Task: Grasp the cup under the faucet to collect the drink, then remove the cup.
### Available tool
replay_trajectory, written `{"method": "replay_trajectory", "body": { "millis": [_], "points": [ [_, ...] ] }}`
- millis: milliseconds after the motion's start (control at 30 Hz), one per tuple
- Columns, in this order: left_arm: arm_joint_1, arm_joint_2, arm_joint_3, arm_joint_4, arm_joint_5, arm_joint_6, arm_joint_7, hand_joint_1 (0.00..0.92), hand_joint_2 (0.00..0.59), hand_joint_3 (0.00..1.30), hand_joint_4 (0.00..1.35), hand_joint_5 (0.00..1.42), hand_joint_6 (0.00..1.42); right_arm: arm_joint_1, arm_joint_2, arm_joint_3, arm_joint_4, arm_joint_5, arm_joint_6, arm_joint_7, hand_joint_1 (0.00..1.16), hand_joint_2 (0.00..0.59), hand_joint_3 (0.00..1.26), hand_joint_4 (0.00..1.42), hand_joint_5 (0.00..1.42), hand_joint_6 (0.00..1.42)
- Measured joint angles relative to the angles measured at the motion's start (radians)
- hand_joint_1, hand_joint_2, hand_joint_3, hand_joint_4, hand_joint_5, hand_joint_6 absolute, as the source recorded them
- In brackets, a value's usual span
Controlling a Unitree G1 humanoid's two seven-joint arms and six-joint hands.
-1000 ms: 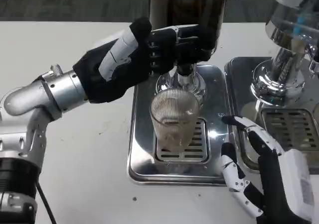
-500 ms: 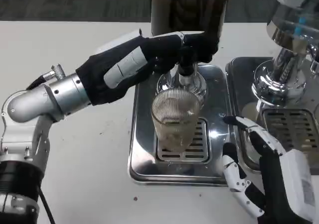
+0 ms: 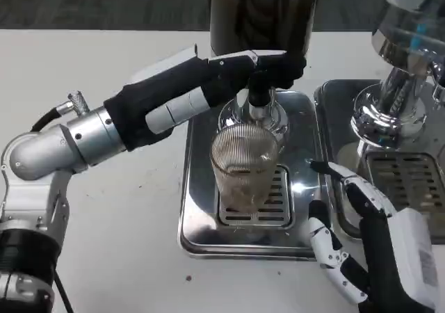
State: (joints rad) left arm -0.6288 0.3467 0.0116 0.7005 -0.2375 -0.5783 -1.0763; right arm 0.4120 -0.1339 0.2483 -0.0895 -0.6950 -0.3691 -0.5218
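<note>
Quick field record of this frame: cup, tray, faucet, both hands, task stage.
cup: ribbed glass, upright on the tray grate, under the faucet
tray: steel drip tray
faucet: directly above the cup
left hand: reaches to the faucet lever, fingers on it
right hand: open, beside the tray, apart from the cup
stage: cup not yet removed

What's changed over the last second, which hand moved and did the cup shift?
The left hand flattened and stretched right, its fingers on the faucet; its forearm dropped. The cup on the drip tray and the right hand stayed put.
</note>
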Motion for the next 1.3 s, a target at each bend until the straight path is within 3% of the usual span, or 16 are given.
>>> {"method": "replay_trajectory", "body": {
  "millis": [767,900,1100,1300],
  "points": [
    [0.032,0.010,-0.042,0.000,0.044,-0.160,0.084,0.000,0.086,0.19,0.12,0.14,0.04,0.001,-0.021,-0.027,-0.037,0.045,0.000,0.054,0.30,0.480,0.28,0.22,0.21,0.18],
    [0.034,0.018,-0.056,0.000,0.053,-0.185,0.101,0.000,0.086,0.19,0.12,0.14,0.04,0.001,-0.022,-0.035,-0.042,0.060,0.000,0.073,0.35,0.399,0.26,0.20,0.21,0.18],
    [0.035,0.030,-0.078,0.000,0.072,-0.230,0.130,0.000,0.085,0.19,0.12,0.14,0.04,-0.003,-0.023,-0.049,-0.071,0.165,0.000,0.148,0.46,0.288,0.19,0.16,0.18,0.18],
    [0.035,0.040,-0.097,0.000,0.092,-0.264,0.156,0.000,0.085,0.19,0.11,0.14,0.04,-0.014,-0.034,-0.066,-0.080,0.264,0.000,0.254,0.56,0.243,0.12,0.09,0.13,0.15]
  ]
}}
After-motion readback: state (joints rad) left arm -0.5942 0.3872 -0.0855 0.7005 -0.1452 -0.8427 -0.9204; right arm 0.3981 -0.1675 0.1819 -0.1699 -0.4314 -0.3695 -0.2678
